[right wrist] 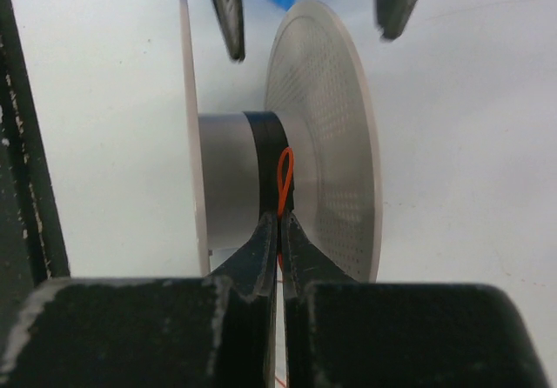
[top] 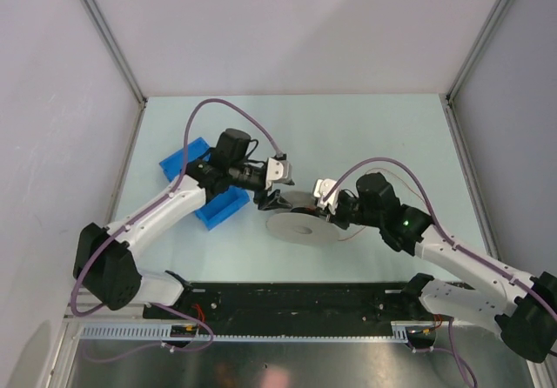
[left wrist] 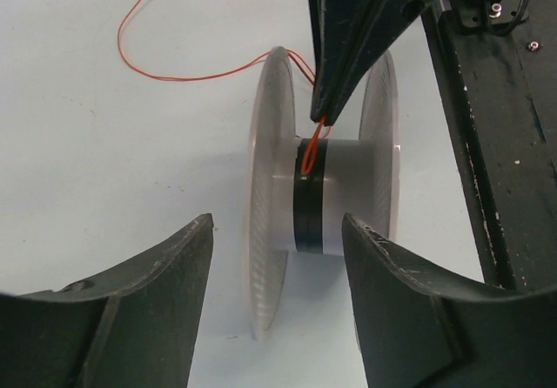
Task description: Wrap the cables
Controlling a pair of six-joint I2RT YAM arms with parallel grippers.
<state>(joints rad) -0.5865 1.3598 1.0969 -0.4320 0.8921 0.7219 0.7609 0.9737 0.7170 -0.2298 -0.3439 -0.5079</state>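
Pinching a small loop of the thin red wire (right wrist: pixel 285 151), the right fingers (right wrist: pixel 257 257) are closed tight, tips pressed into the gap between the two flanges of the spool (right wrist: pixel 326 136). The loop lies against the black band (left wrist: pixel 305 223) on the core. The left fingers (left wrist: pixel 157 292) are spread wide and hold nothing; they face the spool from its left side, one on each side of its rear flange, not touching.

Spool sits mid-tabletop (top: pixel 365 127), between the two arms. From above it reads as a round disc, but it lies on its side, on the rims of both flanges. The rest of the wire trails off over a flange and lies slack in curves on the tabletop to the right of the spool. Blue open bins lie further left, under the left arm.

Risks, as judged:
- Wire is hair-thin, so it could slip out of the pinch under any tug.
- No full turn visible on the core, so the loop may spring off if let go.
- Nothing holds the spool; pulling the wire could drag or tip it.
- Slack tail could snag on a flange edge or knot.
- Both sets of fingers are close, so a careless closing move by the left could strike the right.
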